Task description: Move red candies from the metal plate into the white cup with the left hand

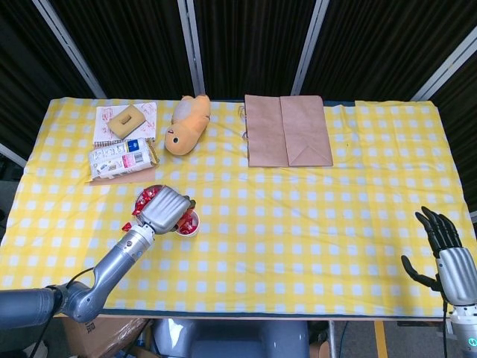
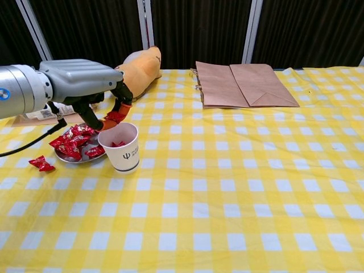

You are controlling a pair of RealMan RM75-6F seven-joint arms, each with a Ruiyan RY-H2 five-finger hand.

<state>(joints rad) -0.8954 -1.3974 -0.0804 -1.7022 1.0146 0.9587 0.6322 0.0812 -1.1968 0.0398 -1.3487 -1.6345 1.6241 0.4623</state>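
Part of the white cup (image 1: 191,222) beneath the left hand (image 1: 165,209) in head view

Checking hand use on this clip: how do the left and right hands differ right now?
The left hand pinches a red candy just above the white cup; the right hand holds nothing. The left is out over the table by the metal plate; the right hangs over the table's front right corner, fingers apart. Both are robot hands on grey arms.
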